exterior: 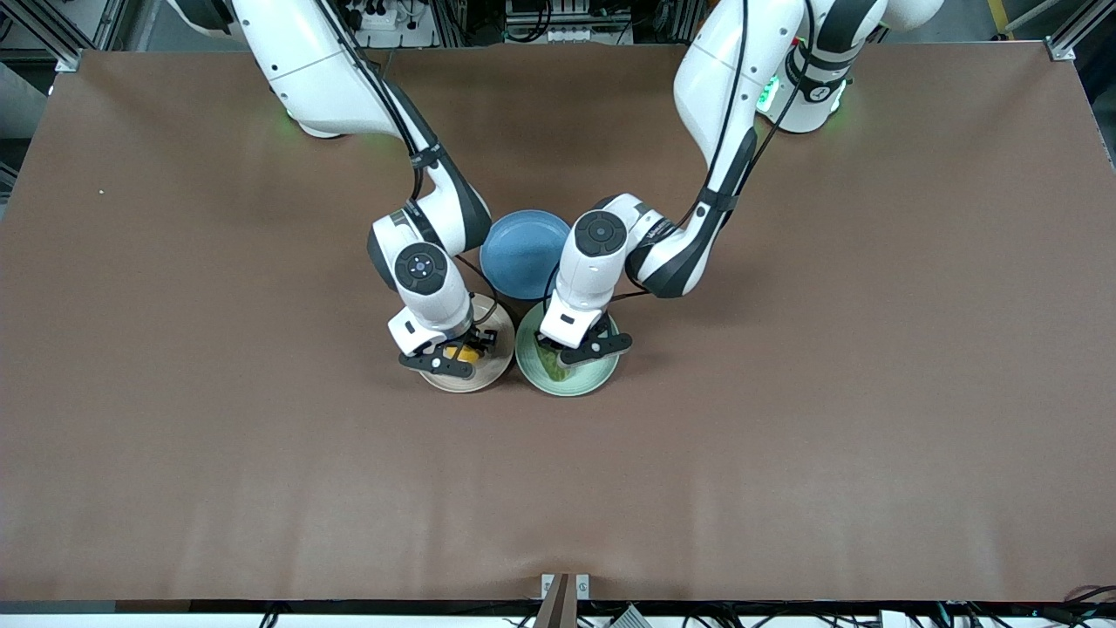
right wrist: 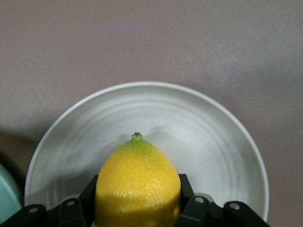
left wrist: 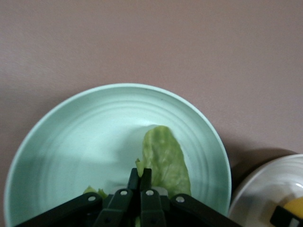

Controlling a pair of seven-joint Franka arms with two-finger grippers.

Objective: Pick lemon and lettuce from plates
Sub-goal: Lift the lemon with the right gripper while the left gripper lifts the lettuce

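Brown desk (exterior: pixel 218 419) with two plates side by side nearest the front camera. Right gripper (exterior: pixel 460 355), over the beige-pink plate (exterior: pixel 488 373), has its jaws clamped on the lemon (right wrist: pixel 137 189). Left gripper (exterior: pixel 571 353), over the mint plate (exterior: pixel 593 379), has its jaws pressed together on the lettuce (left wrist: pixel 163 161). Farther back, between both arms, sits a blue plate (exterior: pixel 523 253).
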